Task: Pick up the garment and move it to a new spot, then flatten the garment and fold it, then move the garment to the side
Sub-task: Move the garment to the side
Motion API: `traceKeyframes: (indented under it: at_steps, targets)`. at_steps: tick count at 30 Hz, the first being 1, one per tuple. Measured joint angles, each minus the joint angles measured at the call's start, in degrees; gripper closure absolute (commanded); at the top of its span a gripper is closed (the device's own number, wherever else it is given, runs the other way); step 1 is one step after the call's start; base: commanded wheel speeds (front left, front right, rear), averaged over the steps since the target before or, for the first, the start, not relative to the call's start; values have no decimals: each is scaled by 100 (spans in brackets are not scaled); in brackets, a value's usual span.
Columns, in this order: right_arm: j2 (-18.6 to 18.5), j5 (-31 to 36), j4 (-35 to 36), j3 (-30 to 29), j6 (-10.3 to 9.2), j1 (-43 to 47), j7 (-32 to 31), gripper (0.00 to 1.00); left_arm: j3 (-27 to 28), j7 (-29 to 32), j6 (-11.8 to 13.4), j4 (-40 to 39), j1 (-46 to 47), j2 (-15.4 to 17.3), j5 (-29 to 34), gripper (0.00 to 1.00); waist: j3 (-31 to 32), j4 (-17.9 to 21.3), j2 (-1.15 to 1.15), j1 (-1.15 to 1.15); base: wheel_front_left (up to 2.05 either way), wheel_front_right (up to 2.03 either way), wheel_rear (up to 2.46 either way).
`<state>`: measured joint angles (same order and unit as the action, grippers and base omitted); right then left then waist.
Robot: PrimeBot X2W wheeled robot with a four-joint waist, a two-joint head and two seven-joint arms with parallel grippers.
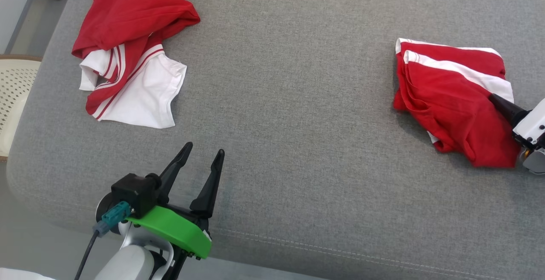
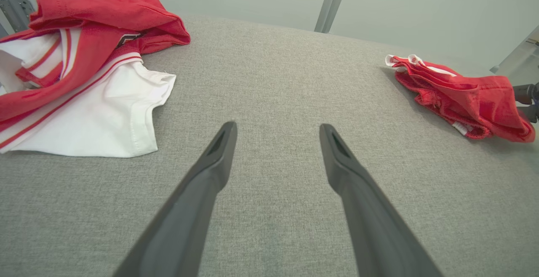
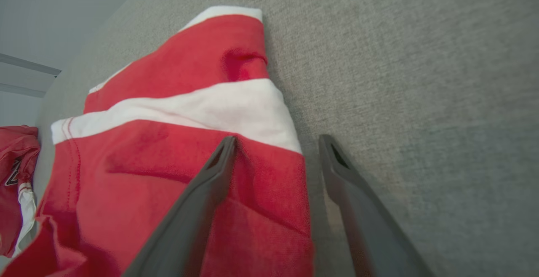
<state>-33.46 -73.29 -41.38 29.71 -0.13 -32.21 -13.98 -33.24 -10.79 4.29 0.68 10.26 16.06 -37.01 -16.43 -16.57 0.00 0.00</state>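
Observation:
A folded red garment (image 1: 451, 97) with white stripes lies at the right of the grey padded table (image 1: 289, 101); it also appears in the left wrist view (image 2: 463, 96) and the right wrist view (image 3: 177, 159). My right gripper (image 3: 276, 142) is open at its near right edge, with one finger (image 3: 202, 201) lying over the red cloth and the other (image 3: 353, 193) on the bare grey surface beside it. My left gripper (image 1: 203, 149) (image 2: 278, 126) stands open over bare table near the front edge, holding nothing.
A second, crumpled red and white garment (image 1: 127, 46) (image 2: 84, 70) lies at the far left of the table. A beige perforated chair (image 1: 12, 97) stands off the left edge. The table's rounded front edge (image 1: 298, 250) runs just past my left arm.

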Motion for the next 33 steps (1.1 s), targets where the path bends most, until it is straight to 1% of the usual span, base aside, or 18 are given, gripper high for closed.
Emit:
traceKeyframes:
  at_steps: [2,3,4,5,7,10,14,18,22,28,31,33]
  targets:
    - [11,-76,-34,-21,11,-1,-56,0,-5,0,0,24,23,-14,0,0,9,-36,0,0,0,0,0]
    - [35,-98,-38,-18,55,-4,-118,25,-2,0,0,43,42,-13,0,0,25,-68,0,0,0,0,0]
    - [52,-97,-36,5,80,-23,-171,67,4,0,0,45,41,-13,0,0,33,-80,0,0,0,0,0]
    - [59,-97,-35,20,118,-39,-180,100,0,-1,0,51,42,-13,0,0,40,-91,0,0,0,0,0]
    - [68,-98,-36,41,205,-44,-277,100,-5,-1,-1,82,43,-24,0,0,59,-117,0,0,0,0,0]
    - [46,-85,-30,132,268,-54,-432,100,3,-4,-1,104,43,-37,-1,0,104,-148,0,0,0,0,0]
    - [-121,76,43,277,318,-238,-563,100,38,-40,0,168,43,-79,-12,0,179,-155,0,0,0,0,0]
    - [-328,293,303,358,435,-580,-644,100,48,-91,-1,229,40,-148,-63,0,273,-126,0,0,0,0,0]
    - [-359,396,555,490,511,-747,-788,100,35,-136,-23,294,33,-261,-91,0,386,-80,0,0,0,0,0]
    - [-370,411,689,635,514,-744,-1040,100,38,-146,-24,342,16,-287,-108,0,533,21,0,0,0,0,0]
    - [-444,411,726,621,514,-745,-1087,100,51,-170,-24,320,3,-286,-108,0,522,82,0,0,0,0,0]
    - [-582,414,698,583,453,-745,-1128,100,54,-175,-25,301,-1,-283,-108,0,460,115,0,0,0,0,0]
